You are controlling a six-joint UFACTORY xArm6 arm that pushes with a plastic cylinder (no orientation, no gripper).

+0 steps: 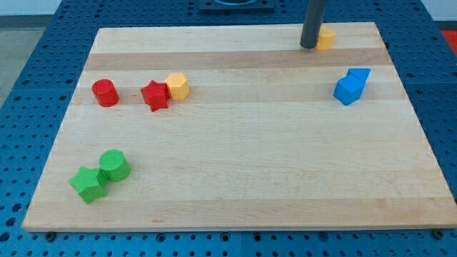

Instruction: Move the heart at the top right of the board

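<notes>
Risk: our tip [308, 46] touches the yellow heart block [326, 38] near the wooden surface [235, 164] top edge; overshoot loses it. No claw fitted.

Pale wood board [235, 178] with lengthwise grain bands fills most of the view. Under it a blue table [28, 86] with a grid of small holes, showing on all sides. Grey fixture [235, 4] at top edge, partly cropped. Light even, soft shadows.
</notes>
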